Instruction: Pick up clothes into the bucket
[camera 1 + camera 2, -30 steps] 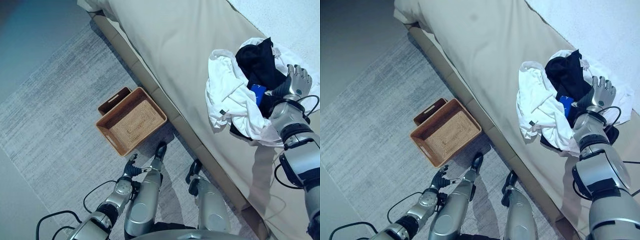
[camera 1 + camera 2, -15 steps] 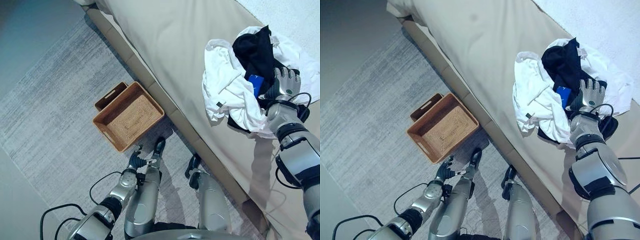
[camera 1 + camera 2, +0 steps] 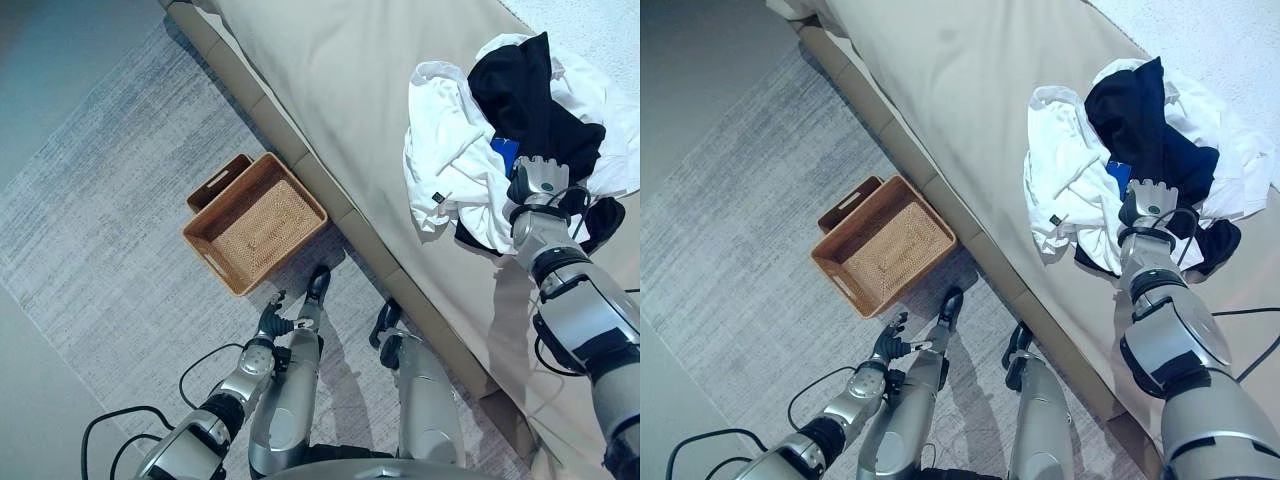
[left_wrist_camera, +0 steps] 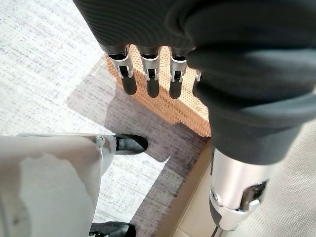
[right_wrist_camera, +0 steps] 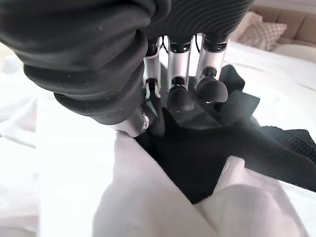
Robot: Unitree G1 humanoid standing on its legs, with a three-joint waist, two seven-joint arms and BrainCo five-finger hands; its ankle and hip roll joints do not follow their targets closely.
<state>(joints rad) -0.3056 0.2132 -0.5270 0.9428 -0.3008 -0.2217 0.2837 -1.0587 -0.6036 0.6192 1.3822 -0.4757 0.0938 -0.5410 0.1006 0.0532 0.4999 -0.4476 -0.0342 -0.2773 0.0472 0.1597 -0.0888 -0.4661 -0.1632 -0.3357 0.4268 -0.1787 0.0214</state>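
Wicker basket (image 3: pixel 253 235) sits empty on the rug; right hand (image 3: pixel 536 180) curls into black cloth (image 3: pixel 535 105).

Clothes (image 3: pixel 470 170) white, black, blue patch; basket (image 3: pixel 255 235) orange-brown woven; bed (image 3: pixel 360 90) beige; rug (image 3: pixel 110 220) grey streaked.

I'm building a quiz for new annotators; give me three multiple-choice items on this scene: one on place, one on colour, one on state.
1. Where is the wicker basket?
A. on the bed
B. on the rug beside the bed
C. in the left hand

2. What colours are the clothes piled on the bed?
A. red and yellow
B. white and black, with a bit of blue
C. all green

3. What is the right hand doing?
A. curling its fingers into the black cloth
B. hanging open over the floor
C. holding the basket

Answers: 1 B, it stands on the grey rug. 2 B, the head views show this. 3 A, the right wrist view shows the grip.
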